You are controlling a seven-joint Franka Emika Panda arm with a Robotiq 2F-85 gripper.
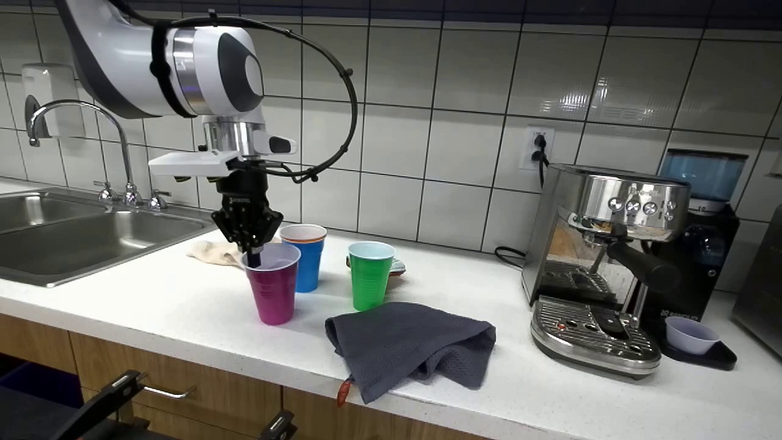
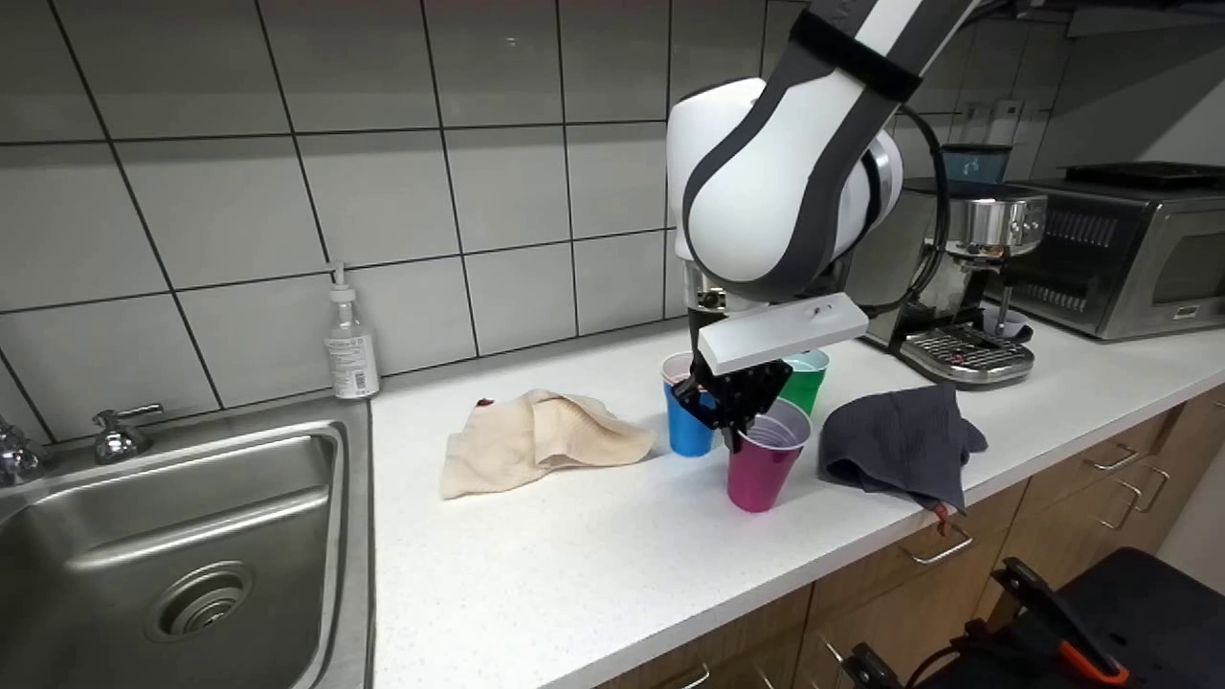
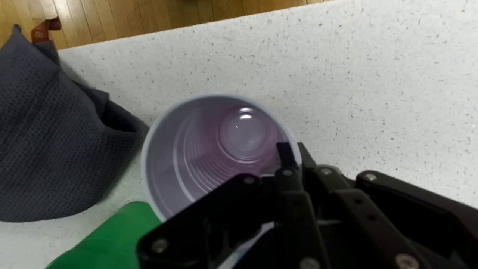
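Observation:
A purple cup (image 1: 275, 296) with a pale inside is at the white counter; it also shows in an exterior view (image 2: 761, 478) and in the wrist view (image 3: 209, 149). My gripper (image 3: 293, 147) is shut on its wall at the rim, one finger inside and one outside. The fingers also show at the rim in both exterior views (image 1: 253, 260) (image 2: 735, 440). The cup looks slightly tilted; I cannot tell if its base touches the counter. Nothing shows inside it. A blue cup (image 1: 310, 263) stands just behind, and a green cup (image 1: 371, 278) beside that.
A dark grey cloth (image 1: 409, 342) lies at the counter's front edge. A beige cloth (image 2: 536, 440) lies near the sink (image 2: 349, 536). An espresso machine (image 1: 617, 201) and a microwave (image 2: 1139, 249) stand along the wall. A soap bottle (image 2: 351, 349) is behind the sink.

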